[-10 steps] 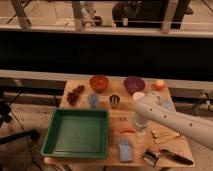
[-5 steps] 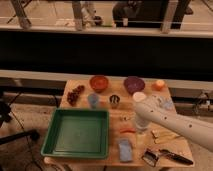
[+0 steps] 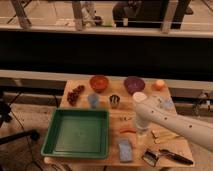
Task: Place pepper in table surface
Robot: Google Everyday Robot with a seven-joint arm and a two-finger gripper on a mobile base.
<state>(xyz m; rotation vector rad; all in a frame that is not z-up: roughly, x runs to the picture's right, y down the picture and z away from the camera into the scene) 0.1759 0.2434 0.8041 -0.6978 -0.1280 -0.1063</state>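
1. Gripper. The gripper hangs at the end of the white arm, low over the right half of the table surface. The arm enters from the lower right edge, where it is cut off, bends at a rounded joint, and points down. From my station the tool end reads only as a pale grey shape against the wood. I cannot tell how far it is open, or whether it has hold of anything.

2. Task item. The pepper shows as a slim red-orange streak just left of the gripper, level with the tabletop and right of the green tray. I cannot tell whether its right end touches the gripper.

3. Other items.
- Back row: orange bowl, purple bowl, round orange fruit.
- Second row: dark grape cluster, blue cup, small metal cup.
- Front edge: a blue block and a black-handled tool; the tool's metal head is hard to make out.
- Pale yellow pieces lie partly hidden under the arm; I cannot identify them.
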